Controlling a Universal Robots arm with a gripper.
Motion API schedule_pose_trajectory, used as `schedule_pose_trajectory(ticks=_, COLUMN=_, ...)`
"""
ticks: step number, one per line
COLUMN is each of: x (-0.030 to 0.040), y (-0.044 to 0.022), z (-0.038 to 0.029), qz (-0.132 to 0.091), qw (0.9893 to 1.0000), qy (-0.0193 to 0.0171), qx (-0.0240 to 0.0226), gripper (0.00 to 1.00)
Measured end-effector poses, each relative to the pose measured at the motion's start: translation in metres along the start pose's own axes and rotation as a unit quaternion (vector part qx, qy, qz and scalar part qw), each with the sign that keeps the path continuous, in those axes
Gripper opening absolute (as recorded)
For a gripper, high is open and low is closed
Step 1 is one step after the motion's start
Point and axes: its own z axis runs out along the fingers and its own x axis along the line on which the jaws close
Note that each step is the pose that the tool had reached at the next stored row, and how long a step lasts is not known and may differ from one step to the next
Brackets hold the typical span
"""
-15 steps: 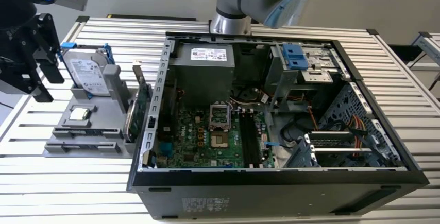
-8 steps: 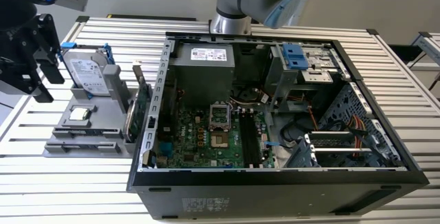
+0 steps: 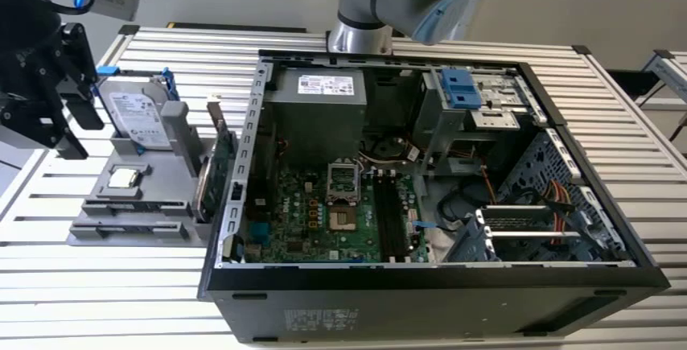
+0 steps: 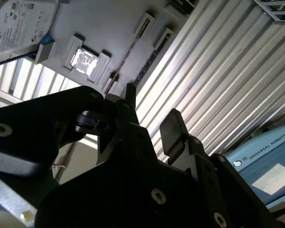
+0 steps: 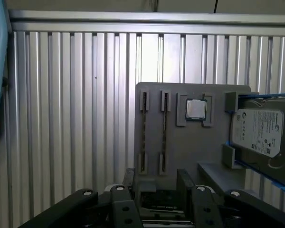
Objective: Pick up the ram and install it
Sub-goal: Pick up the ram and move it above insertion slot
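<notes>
1. The gripper (image 5: 156, 183) hangs at the exterior view's left, over the grey tray (image 5: 190, 152) on the slatted table (image 3: 108, 302). It touches nothing.
2. Its jaws stand wide and empty. In the first wrist view the two fingers (image 5: 185, 183) are well apart, which I judge to be ready to close across a thin board.
3. The ram (image 5: 164, 133) is in the tray, standing on edge between two small end brackets, so it shows as a thin dark strip. A second such strip stands just beside it. Standing it on edge probably leaves the flat faces free for the fingers.
4. The tray also holds a square chip (image 5: 196, 109) in a recess and a hard drive (image 3: 140, 117) with blue clips. A green card (image 3: 220, 177) stands upright at the tray's edge, next to the case.
5. The computer case (image 3: 429, 286) lies open on its side beside the tray, so the motherboard (image 3: 311, 221) faces up and can be reached from above.
6. The long black memory slots (image 3: 392, 221) on the motherboard look empty, so I judge the ram is not yet picked up or installed.
</notes>
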Motion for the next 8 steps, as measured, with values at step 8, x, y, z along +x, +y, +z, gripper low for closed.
schedule_pose_trajectory(ticks=8, x=0.0001, y=0.0000, z=0.0018, qz=-0.001, qw=1.0000, qy=-0.0001, qx=-0.0008, gripper=1.00)
